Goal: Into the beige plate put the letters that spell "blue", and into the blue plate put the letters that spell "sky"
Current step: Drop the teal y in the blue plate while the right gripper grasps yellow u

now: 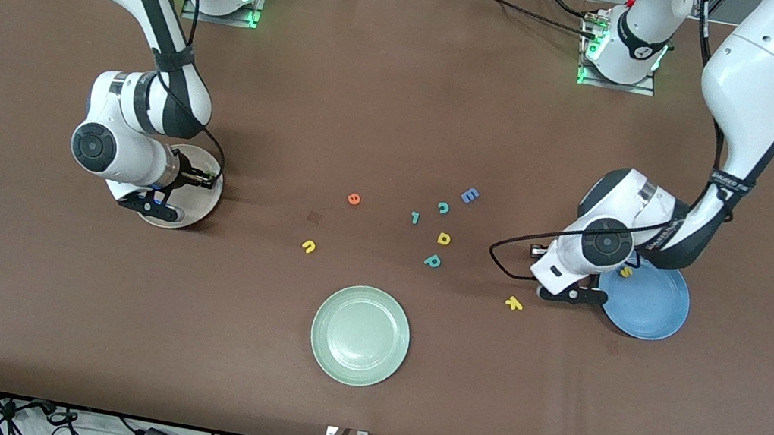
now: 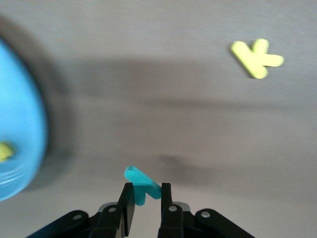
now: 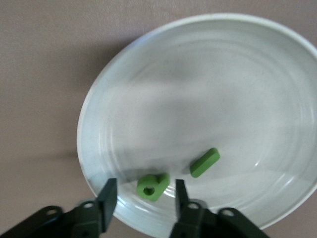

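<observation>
On the brown counter (image 1: 405, 97), the left gripper (image 2: 146, 198) pinches the teal y (image 2: 141, 183) beside the blue plate (image 1: 657, 312), while the right gripper (image 3: 143, 198), jaws apart, hovers over b (image 3: 152, 186) in the beige plate (image 3: 198, 99); the letters look light, squashy foam, best nipped across flat edges.

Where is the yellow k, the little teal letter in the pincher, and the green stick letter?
yellow k (image 2: 257, 58): left wrist view, where its strokes meet.
teal y (image 2: 141, 184): left wrist view, on its stem between the left gripper's fingers.
green l (image 3: 205, 162): right wrist view, middle of the bar, lying in the beige plate.
</observation>
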Tool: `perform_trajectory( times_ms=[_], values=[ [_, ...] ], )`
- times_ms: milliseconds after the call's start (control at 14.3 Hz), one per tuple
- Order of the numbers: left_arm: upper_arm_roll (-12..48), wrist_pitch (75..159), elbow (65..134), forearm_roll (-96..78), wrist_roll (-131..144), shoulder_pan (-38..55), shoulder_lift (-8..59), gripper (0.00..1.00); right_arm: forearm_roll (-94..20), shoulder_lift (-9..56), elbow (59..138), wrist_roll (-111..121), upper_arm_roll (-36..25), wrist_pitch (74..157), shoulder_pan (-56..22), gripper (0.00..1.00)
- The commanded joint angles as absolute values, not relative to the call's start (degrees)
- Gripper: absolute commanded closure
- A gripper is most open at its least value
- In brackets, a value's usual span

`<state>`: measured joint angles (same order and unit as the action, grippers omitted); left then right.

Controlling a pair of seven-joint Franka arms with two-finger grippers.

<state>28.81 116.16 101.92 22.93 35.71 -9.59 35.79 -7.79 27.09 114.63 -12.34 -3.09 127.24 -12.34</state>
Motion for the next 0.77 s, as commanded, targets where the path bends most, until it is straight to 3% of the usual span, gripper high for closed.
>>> perform_trajectory(
  times_ms=[0, 280, 491, 701],
  values=[
    [28.83, 110.92, 100.11, 24.52, 34.73, -11.07, 34.28, 0.95, -7.74, 25.84, 111.38, -10.28, -2.37, 123.68, -11.51, 0.0],
    [28.92, 111.27, 100.2, 24.52, 21.66, -17.47, 34.54, 0.94, -7.82, 28.02, 102.85, -9.76, -1.85, 120.67, -17.47, 0.0],
    [28.92, 112.67, 100.37, 24.43, 15.21, -19.25, 35.33, 0.94, -8.44, 34.08, 94.24, -11.94, -1.85, 121.11, -24.76, 0.0],
    [28.92, 115.66, 100.37, 24.43, 8.28, -21.52, 36.64, 0.91, -8.44, 38.66, 88.61, -26.31, -1.85, 121.2, -27.33, 0.0]
  ],
)
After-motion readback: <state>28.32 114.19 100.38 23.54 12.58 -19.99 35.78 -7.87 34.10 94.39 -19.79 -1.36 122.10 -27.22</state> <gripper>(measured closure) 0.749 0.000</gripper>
